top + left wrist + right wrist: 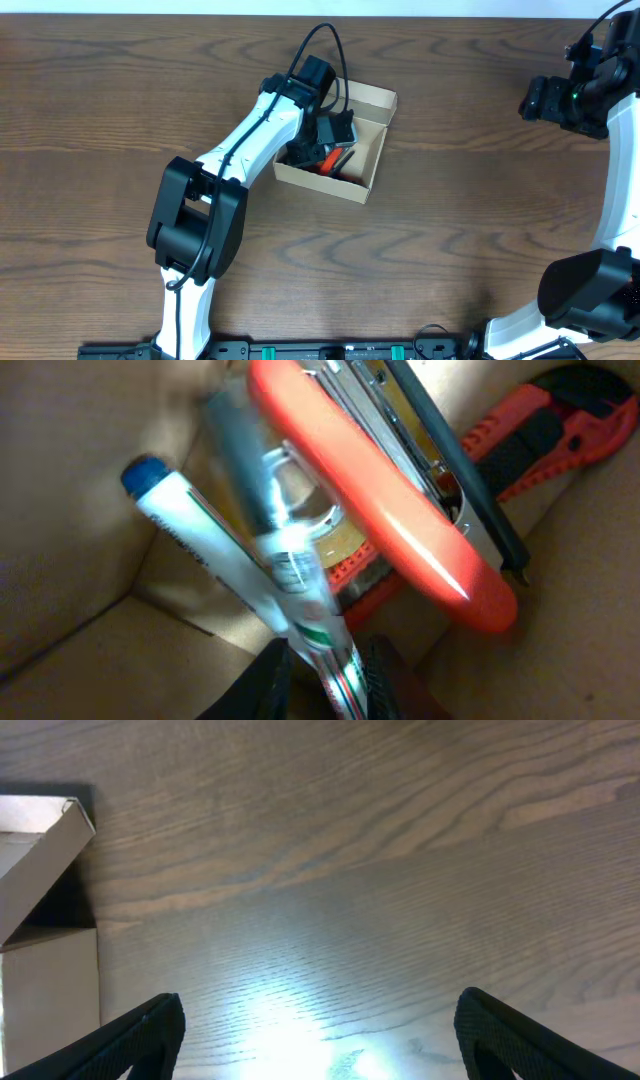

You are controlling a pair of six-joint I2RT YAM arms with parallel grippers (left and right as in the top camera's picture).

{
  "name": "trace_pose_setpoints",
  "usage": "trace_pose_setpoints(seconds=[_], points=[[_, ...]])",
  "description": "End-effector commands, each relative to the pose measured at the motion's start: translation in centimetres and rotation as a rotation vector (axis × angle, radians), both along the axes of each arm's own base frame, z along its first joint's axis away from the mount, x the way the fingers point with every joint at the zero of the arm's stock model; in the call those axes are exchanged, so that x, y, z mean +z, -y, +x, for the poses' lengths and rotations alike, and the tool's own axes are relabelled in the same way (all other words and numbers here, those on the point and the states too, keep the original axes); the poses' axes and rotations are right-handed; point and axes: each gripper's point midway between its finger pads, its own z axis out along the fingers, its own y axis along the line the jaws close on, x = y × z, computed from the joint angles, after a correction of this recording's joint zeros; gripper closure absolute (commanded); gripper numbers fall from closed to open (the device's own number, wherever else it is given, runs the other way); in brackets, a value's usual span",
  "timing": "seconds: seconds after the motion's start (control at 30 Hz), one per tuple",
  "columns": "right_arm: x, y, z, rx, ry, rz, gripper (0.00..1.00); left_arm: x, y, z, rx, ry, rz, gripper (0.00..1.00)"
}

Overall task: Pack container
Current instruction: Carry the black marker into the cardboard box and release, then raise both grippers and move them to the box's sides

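Note:
The tan cardboard container (377, 160) lies open near the table's middle, its flap lid toward the back; a corner of it shows in the right wrist view (45, 970). My left gripper (332, 678) reaches down inside it and is shut on a white marker with a dark grey cap (225, 550). Inside the box also lie a red-handled tool with metal parts (400, 510) and a red and black utility knife (540, 430). My right gripper (315, 1040) is open and empty, over bare table at the far right (560, 100).
The dark wood table (480, 230) surrounds the box. The left arm (240, 150) stretches from the front edge over the box's left side. The right arm's base (590, 290) stands at the front right corner.

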Motion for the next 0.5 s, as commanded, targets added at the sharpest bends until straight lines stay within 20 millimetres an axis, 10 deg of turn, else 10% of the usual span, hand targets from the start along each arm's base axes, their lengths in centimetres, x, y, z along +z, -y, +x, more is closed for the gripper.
trace_pose_setpoints(seconds=[0.0,0.17,0.3,0.47], points=[[0.1,-0.2,-0.1,0.016,0.003,0.001,0.14,0.3,-0.2,0.4,0.01,0.015,0.011,0.66],[0.1,-0.2,-0.1,0.018,0.004,0.0,0.14,0.4,-0.1,0.4,0.056,0.01,0.005,0.63],[0.3,-0.1,0.2,0.02,0.019,-0.005,0.14,1.5,-0.3,0.5,0.104,0.037,0.025,0.3],[1.1,0.5,1.9,0.02,0.082,-0.073,0.14,5.9,-0.6,1.6,0.189,0.115,0.009,0.22]])
